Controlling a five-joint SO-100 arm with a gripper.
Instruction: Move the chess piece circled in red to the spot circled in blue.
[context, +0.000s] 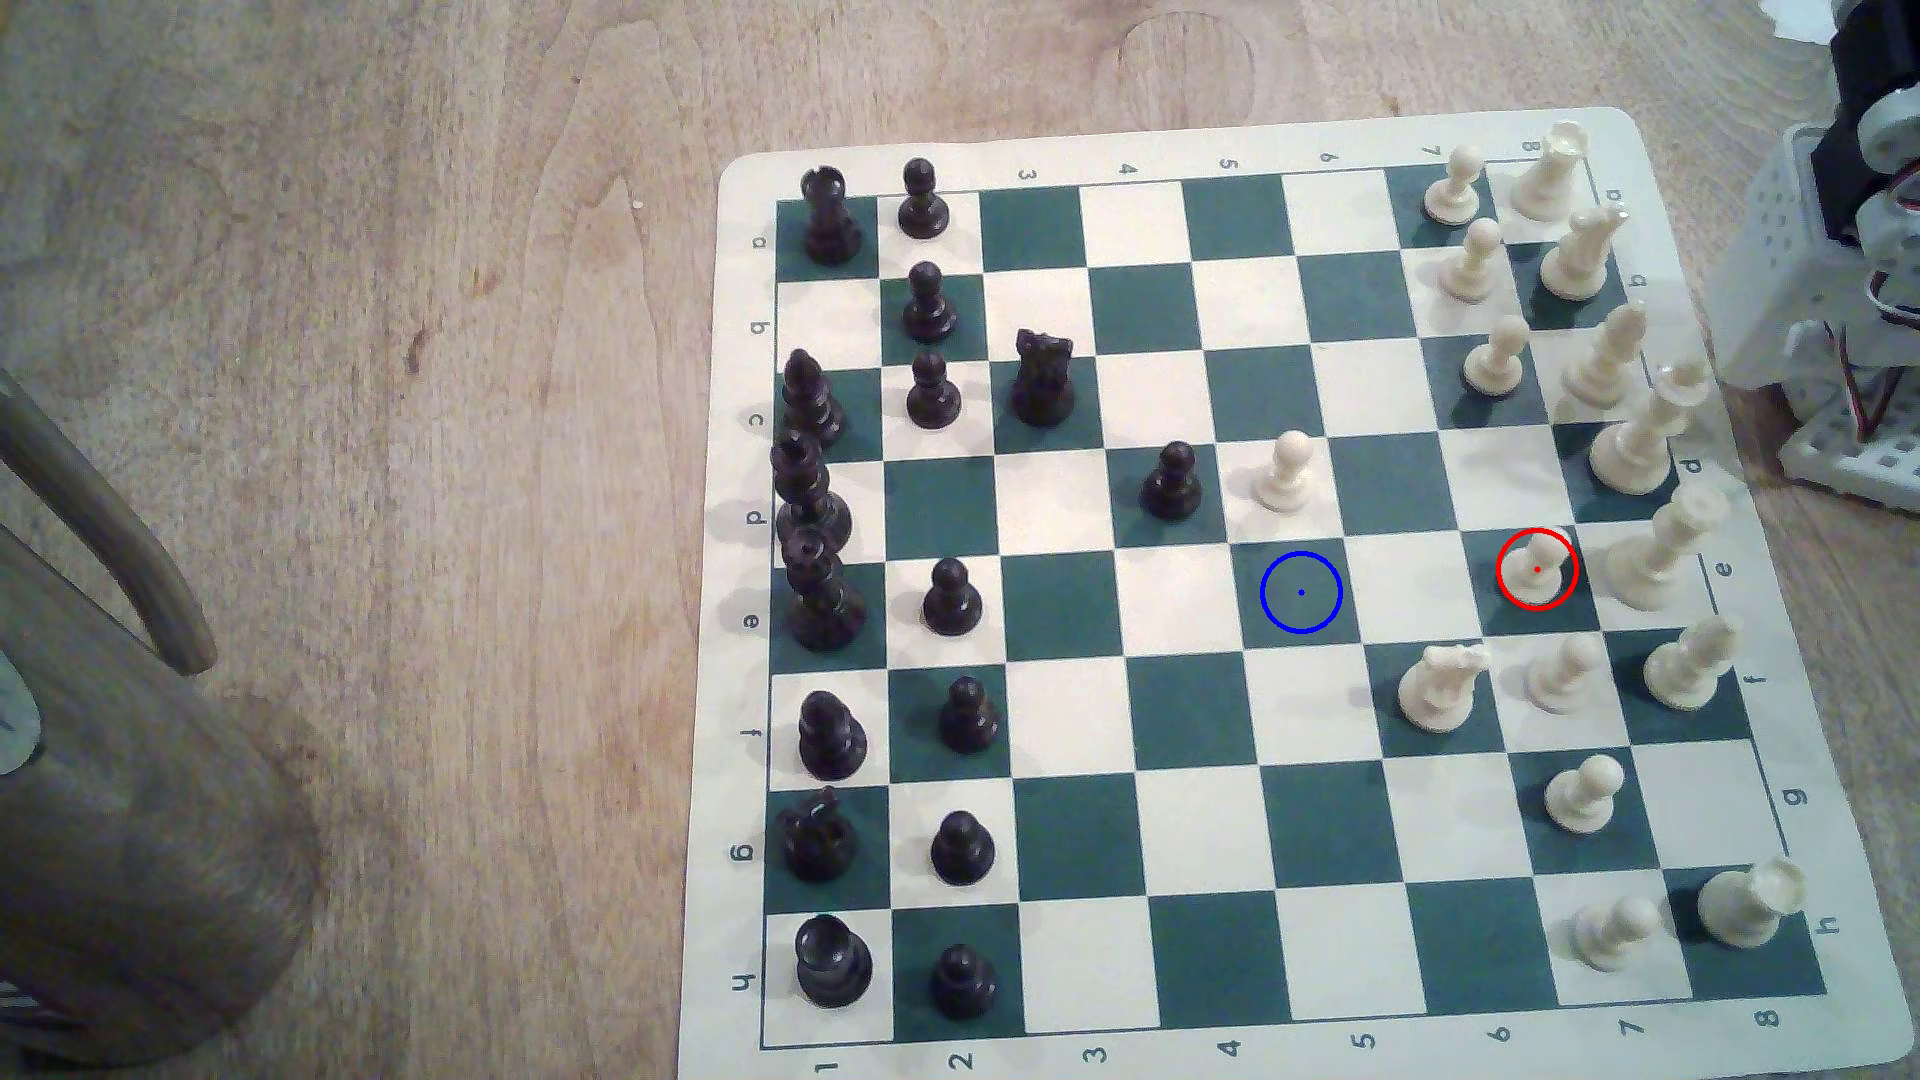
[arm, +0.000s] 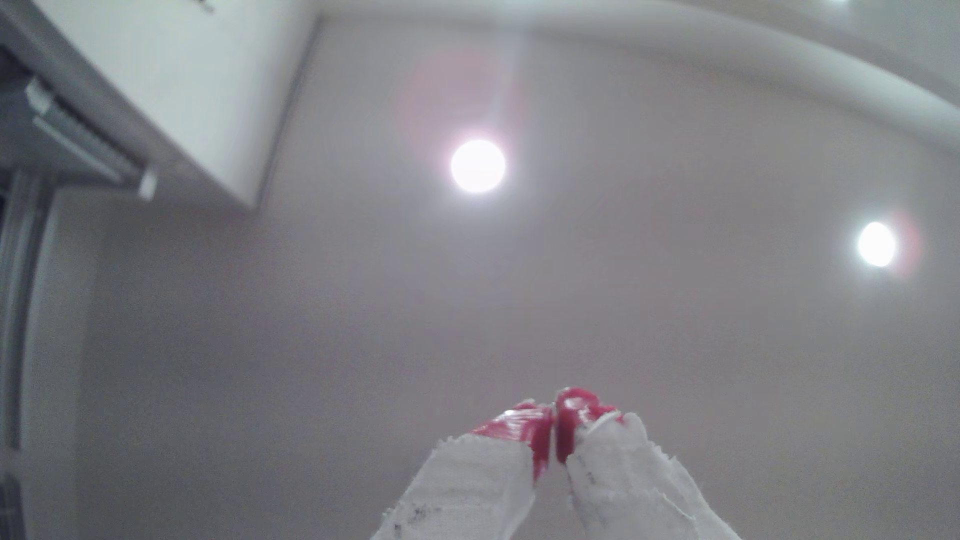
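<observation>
Exterior view, read from its left across: a wooden tabletop (context: 364, 312) carries the chess board (context: 1195, 675), and every place below is given relative to the blue-ringed spot (context: 1301, 592), a bare dark green square in the board's e row. Just beyond that spot, on the next square toward the a row, stands another cream pawn (context: 1284, 473), with a black pawn (context: 1172, 481) beside it. Two squares to the exterior view's right of the spot, in the same row, stands the chess piece (context: 1537, 569), upright inside its red ring; the light square between them is bare. Farther right again, off the board's corner, is the arm's white base (context: 1829, 312), so the chess piece lies nearer the arm than the spot does, and I judge the coming move a short carry away from the base along the e row. In the wrist view the tool (arm: 551, 431) points up at a ceiling with two lamps, its red-tipped, cloth-wrapped fingers (arm: 519, 431) pressed together on nothing; the arm looks folded back, well away from the board.
</observation>
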